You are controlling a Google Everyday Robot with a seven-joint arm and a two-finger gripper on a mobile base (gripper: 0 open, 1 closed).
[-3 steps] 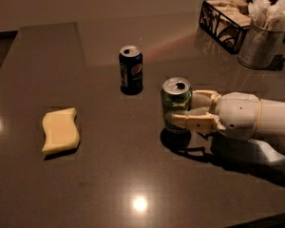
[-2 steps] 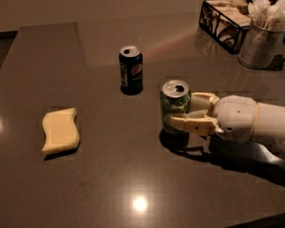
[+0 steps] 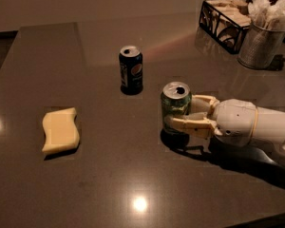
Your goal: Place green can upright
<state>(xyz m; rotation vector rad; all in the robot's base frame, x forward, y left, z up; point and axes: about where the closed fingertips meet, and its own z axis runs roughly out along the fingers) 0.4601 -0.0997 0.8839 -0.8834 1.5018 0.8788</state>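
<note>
The green can (image 3: 175, 104) stands upright on the dark table (image 3: 133, 175), right of centre, silver top with pull tab facing up. My gripper (image 3: 180, 114) reaches in from the right and is opening around the can's lower half. One cream finger (image 3: 190, 125) lies across the can's near side. The other finger (image 3: 205, 100) is on the far side, its tip hidden behind the can. The white arm (image 3: 249, 127) runs off to the right edge.
A dark blue Pepsi can (image 3: 131, 69) stands upright behind and to the left of the green can. A yellow sponge (image 3: 60, 130) lies at the left. A black wire basket (image 3: 225, 17) and a metal cup of napkins (image 3: 262, 39) stand at the back right.
The arm has shifted very slightly. The green can stays upright in the same spot with the fingers still around it.
</note>
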